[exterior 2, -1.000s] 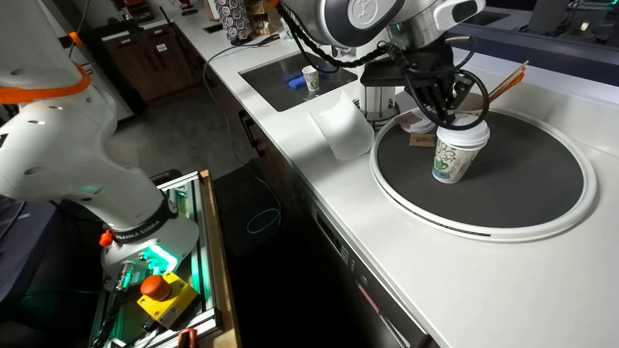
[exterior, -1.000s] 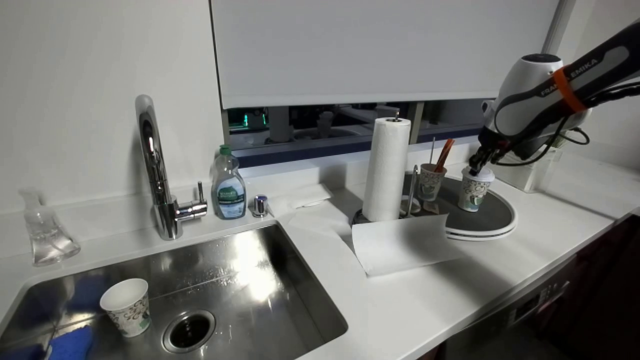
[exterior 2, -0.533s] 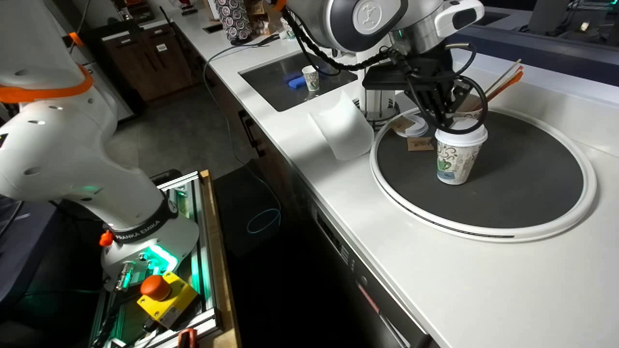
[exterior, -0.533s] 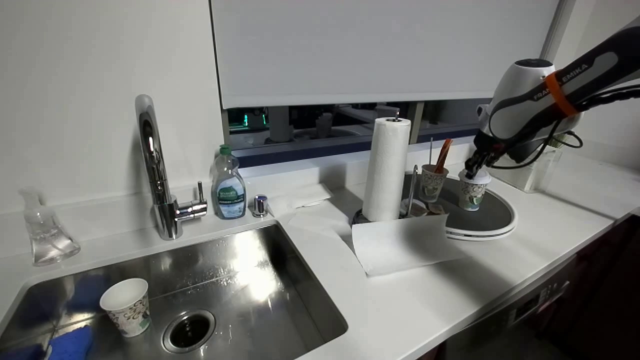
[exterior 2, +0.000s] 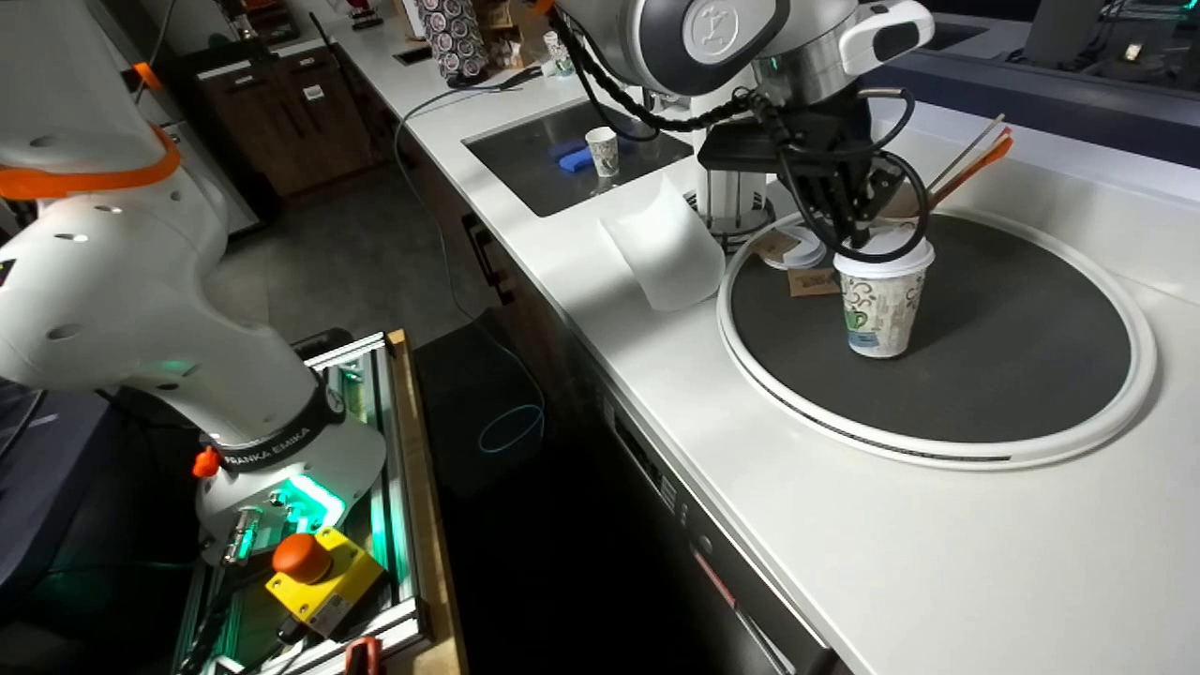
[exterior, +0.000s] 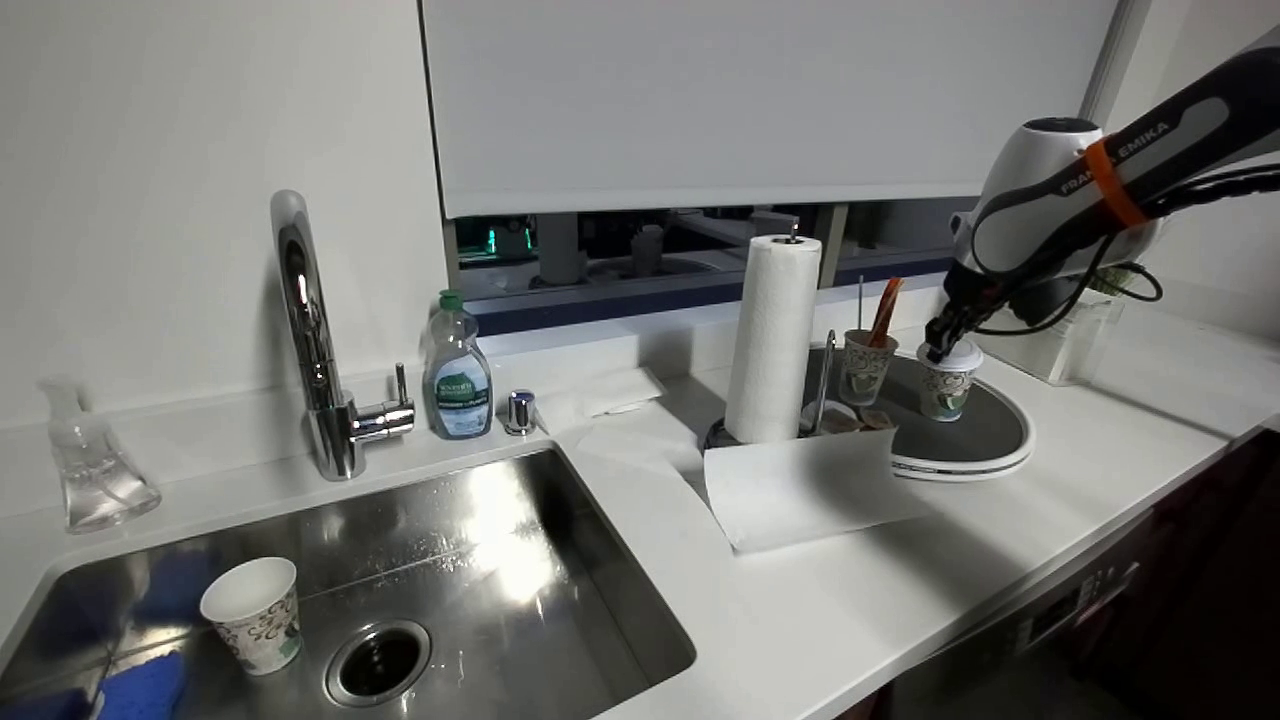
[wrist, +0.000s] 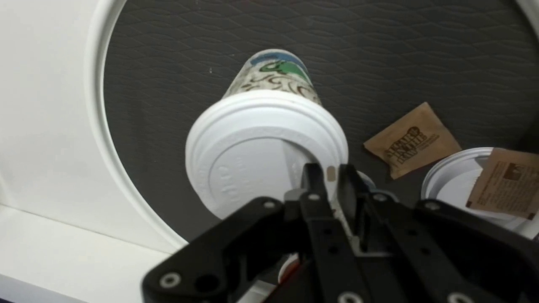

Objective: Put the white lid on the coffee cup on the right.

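Observation:
The coffee cup (exterior: 944, 396) is a patterned paper cup on the round dark tray (exterior 2: 1141, 342); it also shows in an exterior view (exterior 2: 879, 317) and in the wrist view (wrist: 276, 80). It stands about upright. The white lid (wrist: 252, 164) sits over its mouth; the lid also shows in both exterior views (exterior: 964, 356) (exterior 2: 889, 272). I cannot tell whether it is pressed down all round. My gripper (wrist: 330, 172) is nearly shut on the lid's rim beside the drink hole, one finger inside the rim, one outside; it points down in an exterior view (exterior 2: 855, 234).
A second patterned cup (exterior: 864, 368) with stirrers stands behind, near the gripper. A spare white lid (wrist: 446, 183) with a brown packet on it and another packet (wrist: 414, 141) lie on the tray. A paper-towel roll (exterior: 775, 340) stands between tray and sink (exterior: 500, 560).
The gripper has shifted slightly toward the paper-towel roll, and the lid and cup top moved with it. The cup was tilted one second ago and is now about upright.

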Controlling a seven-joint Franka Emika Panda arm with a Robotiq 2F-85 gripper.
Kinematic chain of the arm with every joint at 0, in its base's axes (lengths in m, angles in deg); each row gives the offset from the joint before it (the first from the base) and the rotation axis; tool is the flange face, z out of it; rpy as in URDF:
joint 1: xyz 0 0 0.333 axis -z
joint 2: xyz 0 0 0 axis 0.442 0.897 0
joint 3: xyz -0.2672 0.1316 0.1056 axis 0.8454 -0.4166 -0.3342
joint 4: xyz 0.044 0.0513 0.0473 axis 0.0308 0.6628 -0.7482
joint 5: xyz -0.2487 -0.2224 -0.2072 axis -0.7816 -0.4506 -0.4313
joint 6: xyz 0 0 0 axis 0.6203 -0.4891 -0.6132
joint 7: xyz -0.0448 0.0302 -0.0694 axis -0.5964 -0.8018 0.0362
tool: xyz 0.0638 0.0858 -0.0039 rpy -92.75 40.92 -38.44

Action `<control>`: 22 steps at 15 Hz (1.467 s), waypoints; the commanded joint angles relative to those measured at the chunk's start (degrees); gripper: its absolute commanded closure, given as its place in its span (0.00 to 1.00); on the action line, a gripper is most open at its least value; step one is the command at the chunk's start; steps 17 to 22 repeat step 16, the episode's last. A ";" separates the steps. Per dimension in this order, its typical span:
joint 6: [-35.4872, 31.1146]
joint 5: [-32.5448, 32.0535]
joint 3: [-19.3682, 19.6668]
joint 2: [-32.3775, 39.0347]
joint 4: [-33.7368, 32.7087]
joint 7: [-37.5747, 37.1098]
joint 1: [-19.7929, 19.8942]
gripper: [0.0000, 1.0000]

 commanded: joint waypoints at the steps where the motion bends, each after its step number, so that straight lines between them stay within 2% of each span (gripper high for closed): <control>1: 2.53 0.73 0.24 0.65 -0.43 -0.80 0.17 0.52; 5: 2.69 0.00 0.89 -0.63 -0.03 -1.34 0.18 0.20; 8: 2.20 -0.06 0.97 -1.60 0.30 -1.11 0.12 0.01; 15: 1.62 -3.25 1.35 -6.24 2.39 -1.86 -0.93 0.00; 16: 1.12 -1.40 1.02 -3.25 0.01 -0.73 -0.11 0.00; 22: 1.12 -1.40 1.02 -3.25 0.01 -0.73 -0.11 0.00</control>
